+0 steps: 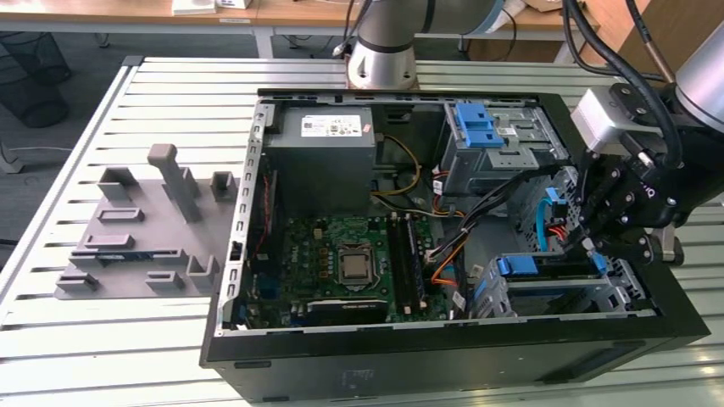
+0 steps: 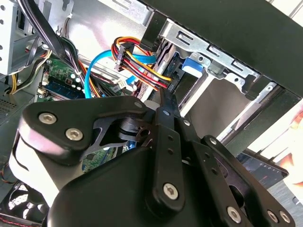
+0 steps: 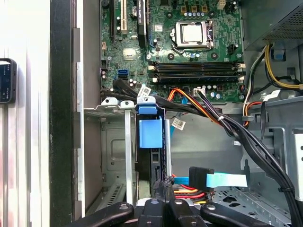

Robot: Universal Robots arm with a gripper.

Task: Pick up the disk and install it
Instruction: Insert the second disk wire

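The disk stands on edge in the drive cage in the case's corner at the exterior view's lower right. Its blue carrier tab faces the motherboard, and its dark body runs back toward my gripper. My gripper hangs over the cage's outer end. Its fingertips are drawn together at the disk's rear edge, with nothing between them. In the second wrist view the gripper points at the blue carrier in the metal bay.
The open computer case lies on a slatted table. Inside are the motherboard, a grey power supply, an upper cage with a blue latch and cable bundles. A grey fixture sits at the exterior view's left.
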